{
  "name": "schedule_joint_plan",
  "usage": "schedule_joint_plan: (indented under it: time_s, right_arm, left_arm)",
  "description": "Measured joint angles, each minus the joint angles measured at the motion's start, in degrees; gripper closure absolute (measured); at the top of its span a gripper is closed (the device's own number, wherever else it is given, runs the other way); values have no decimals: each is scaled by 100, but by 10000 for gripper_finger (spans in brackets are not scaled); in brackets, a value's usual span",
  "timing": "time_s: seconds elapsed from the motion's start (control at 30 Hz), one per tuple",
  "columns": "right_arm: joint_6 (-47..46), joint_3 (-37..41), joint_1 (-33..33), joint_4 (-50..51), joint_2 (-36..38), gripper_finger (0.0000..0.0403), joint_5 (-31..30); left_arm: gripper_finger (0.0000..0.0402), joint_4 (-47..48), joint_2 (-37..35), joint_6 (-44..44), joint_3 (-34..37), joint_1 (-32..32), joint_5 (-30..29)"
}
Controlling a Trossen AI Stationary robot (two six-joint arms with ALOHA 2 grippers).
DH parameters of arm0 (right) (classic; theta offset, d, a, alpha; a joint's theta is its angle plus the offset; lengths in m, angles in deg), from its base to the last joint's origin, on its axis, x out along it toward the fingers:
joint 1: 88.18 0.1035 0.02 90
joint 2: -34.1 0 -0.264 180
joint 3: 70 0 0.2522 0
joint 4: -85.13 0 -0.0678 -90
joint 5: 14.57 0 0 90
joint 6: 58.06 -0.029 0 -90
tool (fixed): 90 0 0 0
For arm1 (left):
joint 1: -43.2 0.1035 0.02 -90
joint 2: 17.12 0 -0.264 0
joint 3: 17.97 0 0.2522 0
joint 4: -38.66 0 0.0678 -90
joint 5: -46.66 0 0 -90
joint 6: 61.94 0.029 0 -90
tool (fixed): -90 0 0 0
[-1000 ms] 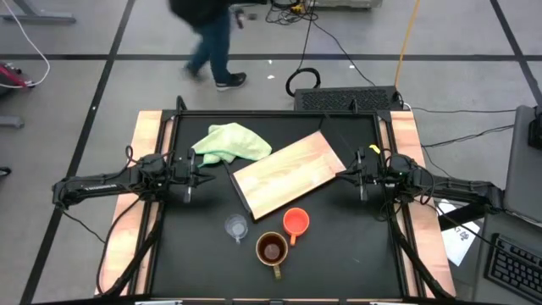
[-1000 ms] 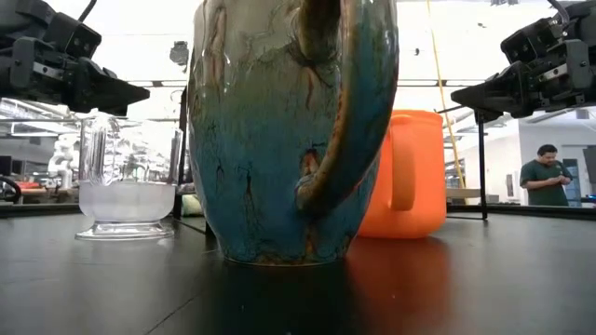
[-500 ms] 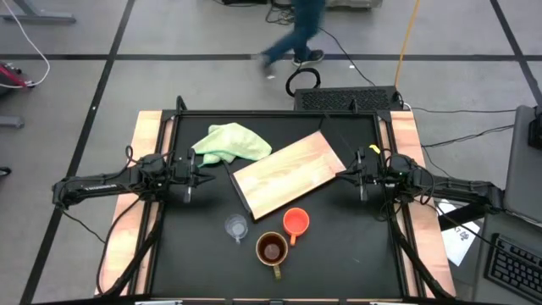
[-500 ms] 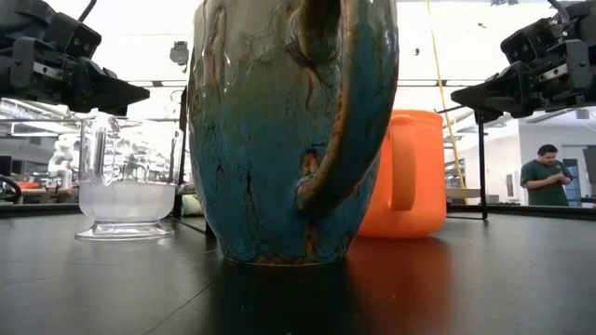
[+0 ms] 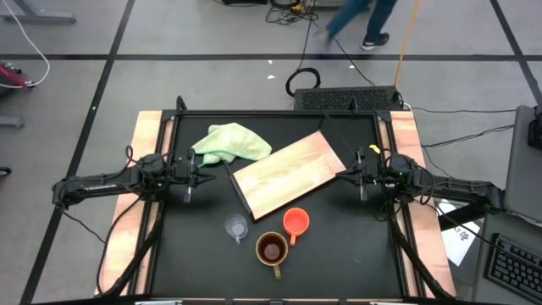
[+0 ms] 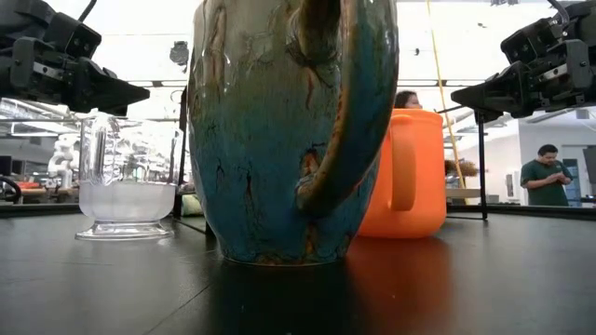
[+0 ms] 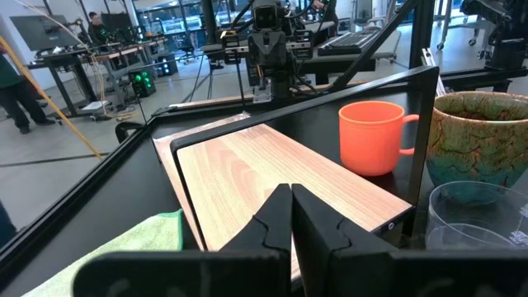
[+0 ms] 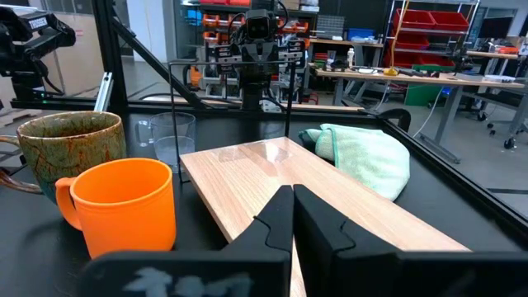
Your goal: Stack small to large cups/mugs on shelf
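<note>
The table (image 5: 339,254) is black-topped with wooden side rails, standing on a grey floor crossed by dark lines; a person (image 5: 360,21) walks past its far end, and another person (image 6: 547,179) stands in the lab behind, seen in the low view. The left gripper (image 5: 206,174) hovers over the table's left side, pointing inward toward the middle, fingers pressed together and holding nothing. The right gripper (image 5: 345,174) mirrors it on the right side, also closed on nothing, its tip near the shelf's right corner. The shelf (image 5: 288,174) lies flat and askew in the middle of the table, between the two grippers. A green cloth (image 5: 229,142) lies bunched just beyond its left end, touching or nearly touching the board. The three vessels stand upright in a cluster on the near side of the shelf, none on it: the glass (image 5: 235,227) to the left, the mug (image 5: 271,250) nearest the table's front edge with its handle toward that edge, and the orange cup (image 5: 295,222) just beside the mug and close to the shelf's edge. In the low view the mug fills the middle, hiding part of the orange cup behind it.
</note>
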Motion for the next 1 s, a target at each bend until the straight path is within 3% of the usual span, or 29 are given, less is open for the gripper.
schedule_joint_plan:
  time_s: [0.37, 0.6, 0.87, 1.0]
  right_arm:
    - [7, 0, -2, 0, 1, 403, 0]
    - [1329, 0, 0, -46, 0, 403, 0]
    - [1330, 0, -2, -46, -1, 403, 0]
    - [725, 0, 0, -46, 1, 403, 0]
  left_arm:
    - [389, 0, 0, 0, 0, 0, 0]
    - [389, -2, 0, 2, 0, -2, 0]
    - [389, 0, 0, 0, 0, -2, 0]
    - [389, -2, 0, 1, 0, -2, -2]
